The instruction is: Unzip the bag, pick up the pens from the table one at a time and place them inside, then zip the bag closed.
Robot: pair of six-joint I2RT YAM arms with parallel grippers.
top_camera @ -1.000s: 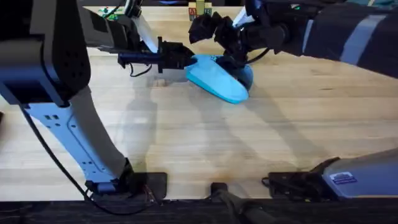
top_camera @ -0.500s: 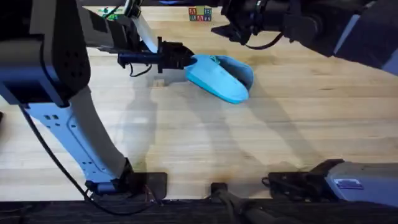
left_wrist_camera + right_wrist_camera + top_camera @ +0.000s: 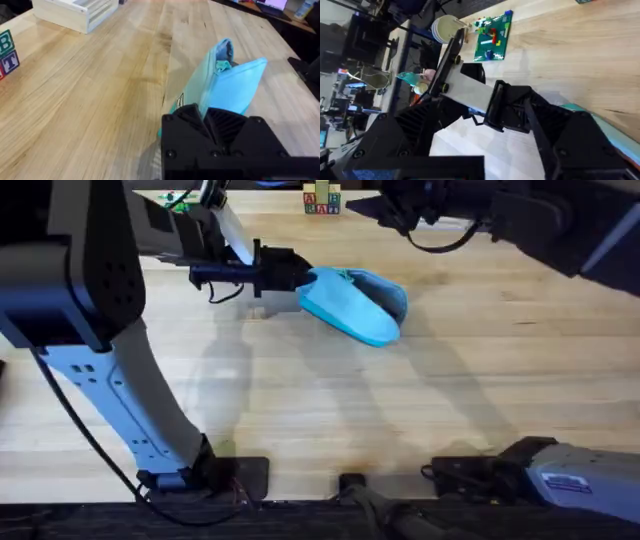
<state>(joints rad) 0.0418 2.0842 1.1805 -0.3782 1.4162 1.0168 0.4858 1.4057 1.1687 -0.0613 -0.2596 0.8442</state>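
The sky-blue bag (image 3: 355,305) lies slanted on the table (image 3: 450,410) at the far middle. In the left wrist view the bag (image 3: 235,82) shows its zipper line and small teal pull (image 3: 222,65). My left gripper (image 3: 288,276) is shut on the bag's left end, and its black fingers (image 3: 200,120) clamp the fabric. My right gripper (image 3: 388,207) hangs dark above the far edge, behind the bag and apart from it. The pens are out of view.
Letter blocks (image 3: 322,200) stand at the far edge near the right arm and show again as blocks (image 3: 6,50). A green brick plate (image 3: 493,34) lies at the far left. A white wooden box (image 3: 75,11) stands beyond the bag. The table's near half is bare wood.
My right gripper has lifted off the bag's top and drawn back to the far edge. The bag and my left gripper have stayed in place.
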